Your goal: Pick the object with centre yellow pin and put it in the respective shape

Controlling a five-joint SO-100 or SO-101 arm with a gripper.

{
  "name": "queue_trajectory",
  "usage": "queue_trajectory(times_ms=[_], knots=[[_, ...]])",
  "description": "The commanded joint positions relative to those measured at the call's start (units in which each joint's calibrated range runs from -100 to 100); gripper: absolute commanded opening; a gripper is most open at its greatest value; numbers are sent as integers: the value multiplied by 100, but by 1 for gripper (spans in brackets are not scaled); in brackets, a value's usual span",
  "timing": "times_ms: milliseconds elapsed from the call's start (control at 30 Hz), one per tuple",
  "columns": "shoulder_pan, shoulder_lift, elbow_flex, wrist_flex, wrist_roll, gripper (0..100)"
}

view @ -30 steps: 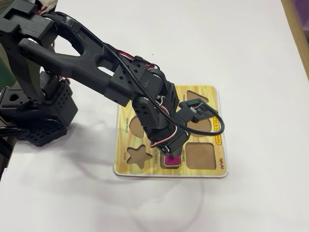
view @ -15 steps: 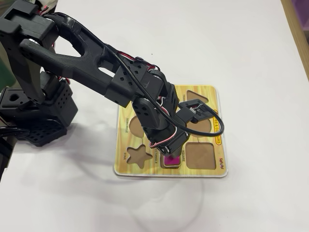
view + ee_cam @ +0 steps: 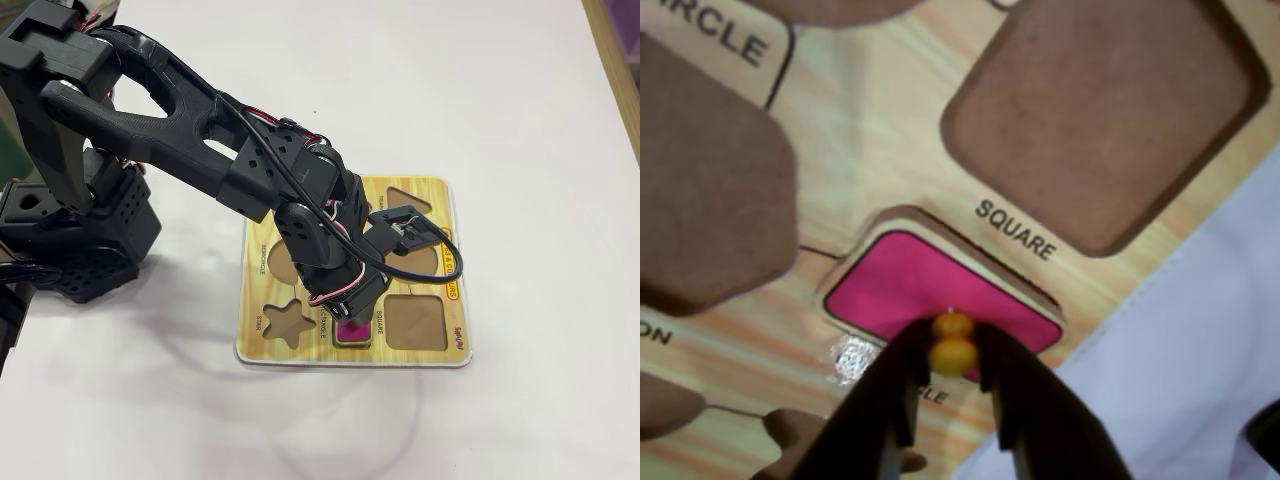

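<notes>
The gripper (image 3: 953,352) is pinching the yellow knob (image 3: 953,342) of the pink piece (image 3: 925,288), which is sitting in the rectangle cutout (image 3: 356,330) left of the square cutout (image 3: 1100,110). Only letting go is remaining, I judge.

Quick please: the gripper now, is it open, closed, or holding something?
Gripper: jaws closed on the yellow knob of the pink piece, which lies at the rectangle cutout.

Pink piece (image 3: 940,290) in rect. cutout (image 3: 902,218).
</notes>
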Motion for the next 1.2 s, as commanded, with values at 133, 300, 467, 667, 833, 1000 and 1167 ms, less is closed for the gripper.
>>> queue_trajectory(times_ms=[133, 300, 467, 667, 833, 1000, 1167], knots=[[11, -56, -18, 65, 47, 1], [21, -56, -9, 65, 52, 1], [50, -56, -9, 47, 15, 2], [50, -97, -18, 21, 15, 17], [80, -164, -108, -22, 5, 19], [168, -867, -27, 56, -6, 18], [60, -1503, 477, 65, -696, 18]])
